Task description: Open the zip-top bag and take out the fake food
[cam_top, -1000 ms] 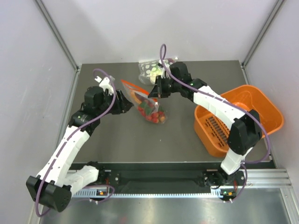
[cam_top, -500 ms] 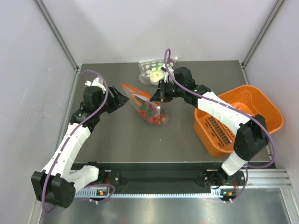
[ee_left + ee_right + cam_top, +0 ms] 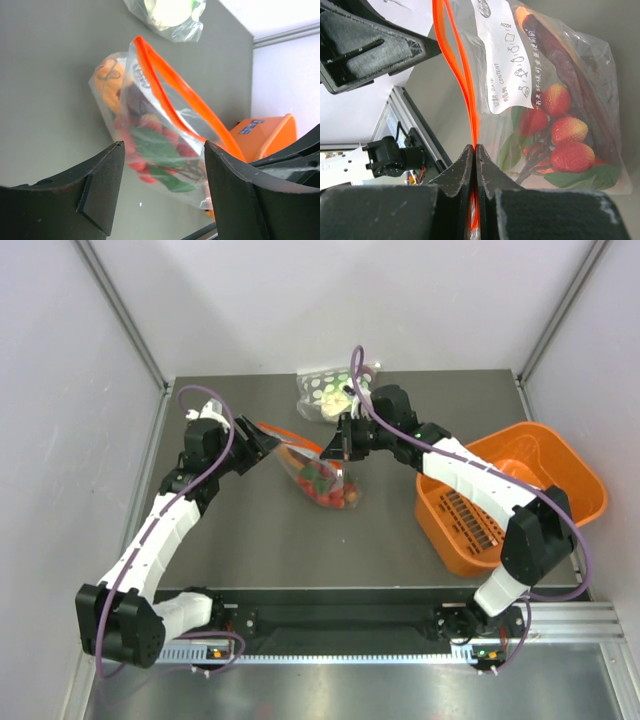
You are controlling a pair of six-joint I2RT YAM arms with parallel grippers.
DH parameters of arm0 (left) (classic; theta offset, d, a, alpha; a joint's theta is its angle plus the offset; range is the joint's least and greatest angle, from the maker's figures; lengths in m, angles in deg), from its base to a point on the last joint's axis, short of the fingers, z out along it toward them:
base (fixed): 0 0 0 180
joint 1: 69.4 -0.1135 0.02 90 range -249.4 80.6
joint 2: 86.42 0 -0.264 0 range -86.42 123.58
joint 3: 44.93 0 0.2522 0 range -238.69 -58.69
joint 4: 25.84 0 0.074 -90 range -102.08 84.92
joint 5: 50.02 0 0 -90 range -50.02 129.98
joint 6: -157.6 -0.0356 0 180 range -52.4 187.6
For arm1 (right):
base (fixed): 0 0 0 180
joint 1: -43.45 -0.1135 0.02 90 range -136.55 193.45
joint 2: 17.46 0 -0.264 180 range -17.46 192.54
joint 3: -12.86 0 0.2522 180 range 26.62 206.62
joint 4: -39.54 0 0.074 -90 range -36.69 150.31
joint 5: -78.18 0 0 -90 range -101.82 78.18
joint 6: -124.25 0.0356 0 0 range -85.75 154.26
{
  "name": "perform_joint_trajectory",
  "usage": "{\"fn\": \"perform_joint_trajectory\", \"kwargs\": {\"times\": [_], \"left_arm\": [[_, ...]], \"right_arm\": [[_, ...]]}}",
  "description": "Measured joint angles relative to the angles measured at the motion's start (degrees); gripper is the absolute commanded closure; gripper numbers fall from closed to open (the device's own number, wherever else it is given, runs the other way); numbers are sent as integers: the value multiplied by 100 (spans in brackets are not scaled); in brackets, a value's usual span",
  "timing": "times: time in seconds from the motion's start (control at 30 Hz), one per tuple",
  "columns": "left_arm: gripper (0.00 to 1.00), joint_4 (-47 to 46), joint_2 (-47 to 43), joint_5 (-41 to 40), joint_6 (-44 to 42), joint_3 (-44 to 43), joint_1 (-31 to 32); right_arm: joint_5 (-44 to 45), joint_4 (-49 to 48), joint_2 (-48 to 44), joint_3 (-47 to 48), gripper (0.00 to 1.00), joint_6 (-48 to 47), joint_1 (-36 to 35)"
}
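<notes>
The zip-top bag (image 3: 315, 472) is clear with a red-orange zip strip (image 3: 457, 65) and a white label (image 3: 505, 55). It hangs near the table's middle. Inside is the fake food (image 3: 560, 135): red berries with green leaves and a dark reddish-brown long piece (image 3: 562, 65). My right gripper (image 3: 340, 445) is shut on the zip strip at the bag's right end, as the right wrist view (image 3: 475, 150) shows. My left gripper (image 3: 262, 443) is open just left of the bag's other end, not touching it; the bag (image 3: 160, 135) fills the left wrist view beyond my open left gripper (image 3: 162, 165).
A second clear bag with green-and-white spotted contents (image 3: 325, 390) lies at the back of the table, close behind my right wrist. An orange basket (image 3: 520, 495) stands at the right edge. Grey walls close in the left, back and right sides.
My left gripper opened wider and stayed near the bag's left end. My right gripper kept its hold; the bag shifted slightly right.
</notes>
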Motion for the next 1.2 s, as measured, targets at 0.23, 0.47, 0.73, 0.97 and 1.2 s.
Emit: {"fn": "perform_joint_trajectory", "kwargs": {"times": [0.23,0.47,0.73,0.97,1.2], "left_arm": [[31,-203,0,57,140,109,-61],[30,-339,118,76,164,188,-63],[61,-533,433,264,166,212,-63],[100,-857,612,678,186,260,-63],[100,-986,612,957,179,275,-63]], "right_arm": [[-11,0,0,0,100,-2,-33],[-33,4,0,0,100,-4,-63],[-50,9,-11,-66,100,-55,-203],[-87,26,-11,-72,85,-109,-286],[-24,127,0,271,58,-190,-289]]}}
